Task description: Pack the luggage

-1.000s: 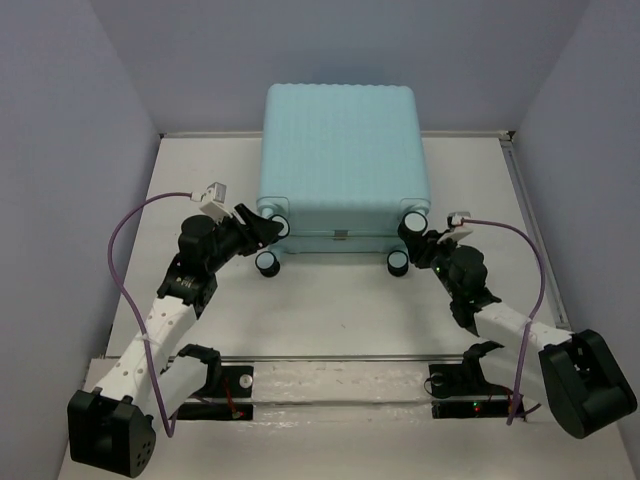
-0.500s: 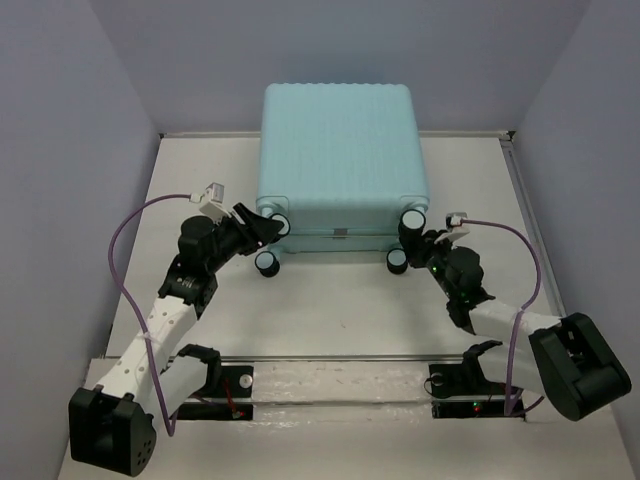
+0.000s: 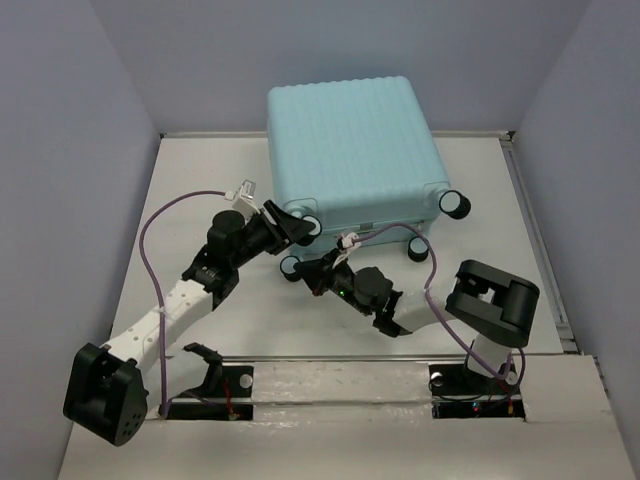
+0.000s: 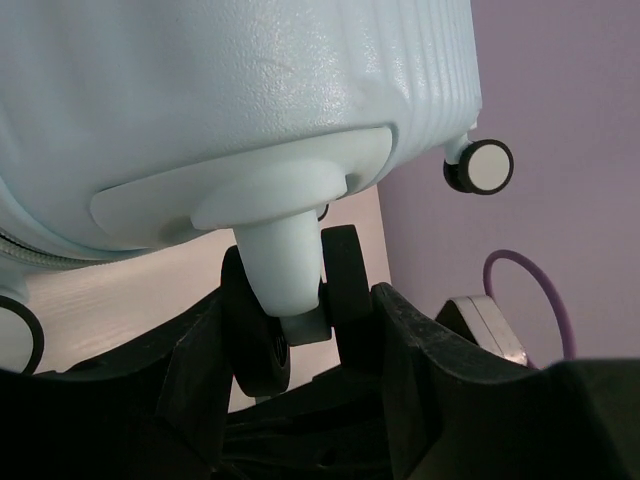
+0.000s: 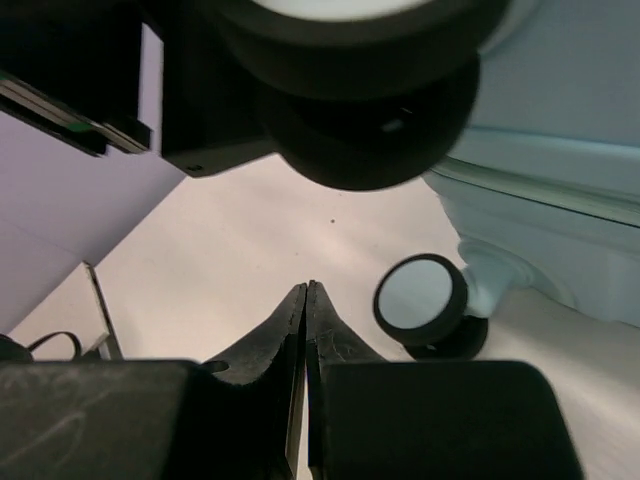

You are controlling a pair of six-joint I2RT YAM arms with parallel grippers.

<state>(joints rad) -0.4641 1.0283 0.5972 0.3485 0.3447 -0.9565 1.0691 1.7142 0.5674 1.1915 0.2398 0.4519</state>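
Observation:
The luggage (image 3: 350, 150), a pale mint-blue ribbed hard-shell suitcase, lies closed at the back of the table, turned askew. My left gripper (image 3: 303, 227) is shut on its near-left spinner wheel (image 3: 310, 227). In the left wrist view the double black wheel (image 4: 255, 340) sits pinched between my fingers (image 4: 420, 370), below the shell (image 4: 230, 90). My right gripper (image 3: 306, 277) is shut on nothing, low over the table just right of another wheel (image 3: 291, 266). The right wrist view shows the fingertips (image 5: 305, 292) pressed together, a wheel (image 5: 420, 300) beside them.
Two more wheels (image 3: 419, 248) (image 3: 455, 203) stick out at the luggage's right corner. Grey walls close in the white table (image 3: 200, 180) on three sides. The right arm's elbow (image 3: 492, 300) stands bent at the front right. A purple cable (image 3: 160, 225) loops over the left arm.
The luggage has turned, its right wheels swinging away. My right arm has left the right wheel, crossed to the left in front of the luggage and shut. My left arm has moved right.

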